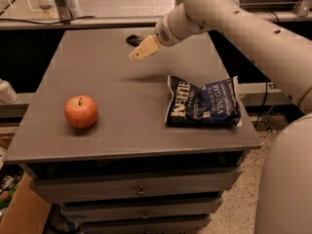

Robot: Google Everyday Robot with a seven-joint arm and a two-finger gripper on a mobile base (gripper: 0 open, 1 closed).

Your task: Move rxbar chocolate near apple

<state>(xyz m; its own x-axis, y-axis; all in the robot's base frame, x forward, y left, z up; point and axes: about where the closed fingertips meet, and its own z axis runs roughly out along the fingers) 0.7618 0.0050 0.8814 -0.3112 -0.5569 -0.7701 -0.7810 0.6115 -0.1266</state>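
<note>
A grey cabinet top [122, 82] is seen from the front and above, with drawers [139, 189] stacked below its front edge. A pale robot arm [229, 18] reaches in from the upper right and ends in a cream-coloured gripper [138, 55], which hangs above the back middle of the surface and points down and to the left. From this angle it cannot be told whether the gripper is spread or pressed together, and it holds nothing that can be seen.

The rxbar chocolate [133, 39], a small dark flat bar, lies near the back edge of the surface, just behind the gripper and partly hidden by it. The apple [81, 111], red-orange with a short dark stem, sits upright near the front left, well apart from the bar. A dark blue Kettle chip bag [202, 103] lies flat at the front right, its pale lettering turned sideways, well apart from the apple.
</note>
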